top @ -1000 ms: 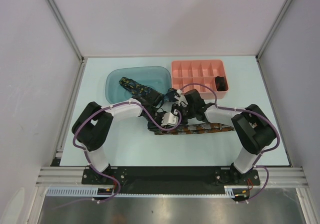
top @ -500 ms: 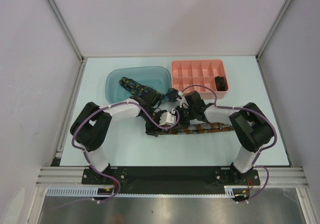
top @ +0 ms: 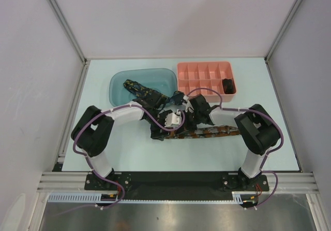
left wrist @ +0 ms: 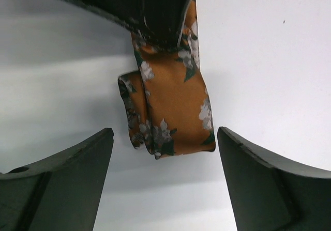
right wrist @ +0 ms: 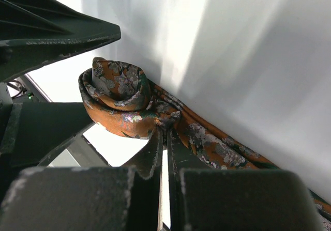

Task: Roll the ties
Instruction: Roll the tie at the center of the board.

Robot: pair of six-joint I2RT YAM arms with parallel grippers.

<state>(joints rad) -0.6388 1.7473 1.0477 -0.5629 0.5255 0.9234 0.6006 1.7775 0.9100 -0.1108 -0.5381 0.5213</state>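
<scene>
orange tie point(right wrist: 116, 101), i see it part rolled; right gripper point(right wrist: 164, 143) pinches it behind the roll, left gripper point(left wrist: 164, 140) stands wide around it. navy tie point(top: 140, 89) drapes from blue basin point(top: 118, 81) nearby.

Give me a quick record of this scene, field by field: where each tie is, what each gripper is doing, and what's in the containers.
orange tie: one end rolled, the rest stretched out flat on the table
left gripper: open, a finger on either side of the rolled end, apart from it
right gripper: shut on the orange tie just beside the roll
dark tie: unrolled, in the blue bin
pink tray: one rolled bundle in a right-end compartment
</scene>
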